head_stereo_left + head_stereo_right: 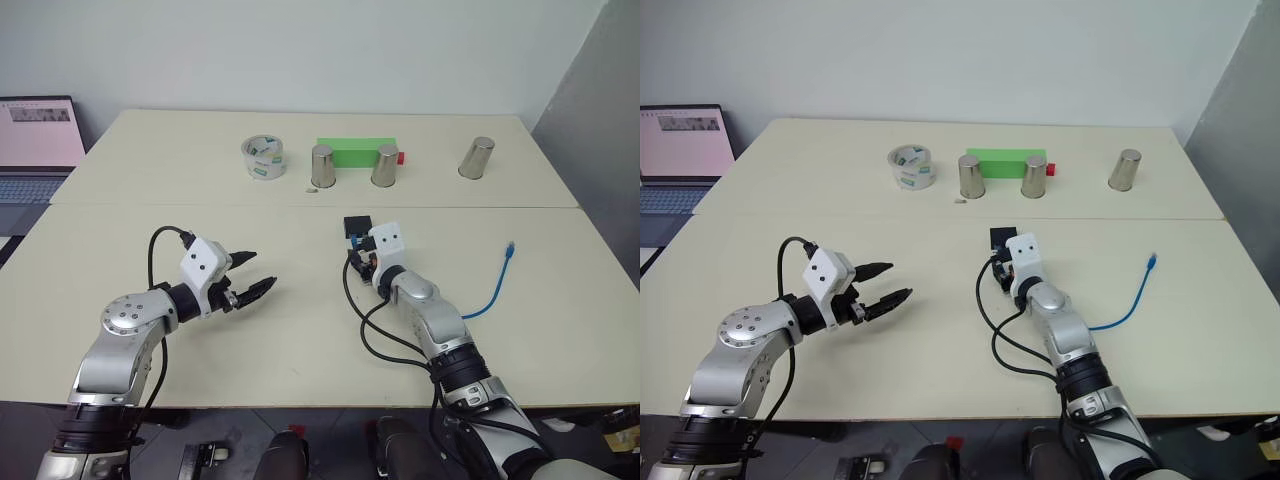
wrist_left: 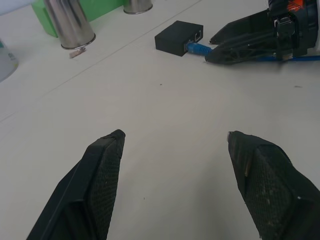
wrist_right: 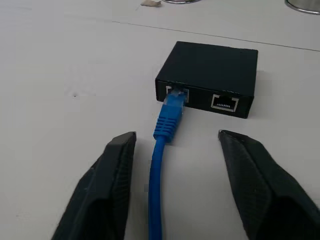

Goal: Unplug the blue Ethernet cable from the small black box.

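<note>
While the blue Ethernet cable (image 3: 161,165) sits plugged into the small black box (image 3: 210,75) mid-table, right gripper (image 3: 172,150) straddles the cord, fingers apart, not touching. Left gripper (image 1: 250,278), at the box's 8 o'clock, is spread wide, empty.

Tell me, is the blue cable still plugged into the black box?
Plugged in. The cable's blue plug sits in one port of the box; the port beside it is empty.
</note>
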Motion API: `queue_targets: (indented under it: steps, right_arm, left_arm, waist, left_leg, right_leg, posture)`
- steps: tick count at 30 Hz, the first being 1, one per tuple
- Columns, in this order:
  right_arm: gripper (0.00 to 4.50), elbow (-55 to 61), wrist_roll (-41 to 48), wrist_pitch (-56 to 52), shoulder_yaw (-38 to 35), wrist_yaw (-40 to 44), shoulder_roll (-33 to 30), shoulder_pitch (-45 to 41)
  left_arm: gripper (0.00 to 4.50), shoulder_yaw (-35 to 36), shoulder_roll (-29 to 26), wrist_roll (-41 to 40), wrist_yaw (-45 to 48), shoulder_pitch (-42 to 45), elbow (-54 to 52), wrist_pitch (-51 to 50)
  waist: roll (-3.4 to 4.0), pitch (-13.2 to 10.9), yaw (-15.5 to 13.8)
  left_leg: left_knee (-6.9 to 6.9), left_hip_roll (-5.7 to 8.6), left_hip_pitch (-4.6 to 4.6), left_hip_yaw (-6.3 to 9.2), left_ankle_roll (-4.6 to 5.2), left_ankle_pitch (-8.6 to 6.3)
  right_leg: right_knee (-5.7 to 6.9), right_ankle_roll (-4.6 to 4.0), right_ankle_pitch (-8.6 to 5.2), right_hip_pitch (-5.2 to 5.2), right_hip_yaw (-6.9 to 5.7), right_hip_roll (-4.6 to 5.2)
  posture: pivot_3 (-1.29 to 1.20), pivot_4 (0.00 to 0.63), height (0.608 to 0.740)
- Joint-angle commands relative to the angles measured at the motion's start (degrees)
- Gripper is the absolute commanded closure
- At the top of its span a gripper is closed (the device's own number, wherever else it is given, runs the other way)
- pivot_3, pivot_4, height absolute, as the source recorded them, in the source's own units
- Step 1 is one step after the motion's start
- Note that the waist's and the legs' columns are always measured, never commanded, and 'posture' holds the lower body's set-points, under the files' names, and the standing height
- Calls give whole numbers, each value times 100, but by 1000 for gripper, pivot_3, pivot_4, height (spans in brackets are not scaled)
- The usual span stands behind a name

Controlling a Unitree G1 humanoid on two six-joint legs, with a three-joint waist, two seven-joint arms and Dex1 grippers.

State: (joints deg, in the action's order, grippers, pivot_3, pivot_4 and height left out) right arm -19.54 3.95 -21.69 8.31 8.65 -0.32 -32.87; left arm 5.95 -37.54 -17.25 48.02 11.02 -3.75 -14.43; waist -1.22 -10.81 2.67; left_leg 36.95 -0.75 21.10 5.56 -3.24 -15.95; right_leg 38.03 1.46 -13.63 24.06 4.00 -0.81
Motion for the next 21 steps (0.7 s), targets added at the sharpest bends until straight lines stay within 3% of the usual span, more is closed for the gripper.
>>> queue_targets:
  steps: [1,8,10,14,21]
  right_arm:
    - [2739,53,-94,-37,-73,-73,14,-70]
    - [4406,434,-409,264,307,581,-542,89]
    - [4474,683,-550,551,564,1052,-914,210]
    - [4497,1149,-1235,2495,1285,2275,-2331,382]
    - [4500,333,-2440,6255,1628,2086,-3611,-198]
  left_arm:
    - [989,99,29,-70,-49,73,-114,45]
    - [989,128,143,-245,-135,248,5,-346]
    - [989,188,196,-420,-87,304,48,-530]
    - [989,478,247,-1416,259,540,103,-1511]
    - [989,647,-88,-2956,1051,841,-9,-3321]
  waist:
    - [0,0,12]
    - [0,0,19]
    - [0,0,19]
    - [1,-1,33]
    - [-1,-1,174]
  left_leg:
    - [0,0,0,1,0,0]
    - [2,2,-1,-1,0,0]
    - [1,3,1,2,0,0]
    - [1,4,6,0,1,0]
    - [2,0,-8,-8,1,0]
  right_leg:
    - [1,2,-1,0,0,0]
    - [1,6,-3,-2,1,0]
    - [0,6,-3,-2,-1,1]
    - [-4,26,-15,1,-1,1]
    - [6,28,-16,-3,3,-2]
  posture:
    - [0,150,740]
    - [0,150,740]
    - [0,150,740]
    - [0,150,740]
    - [0,150,740]
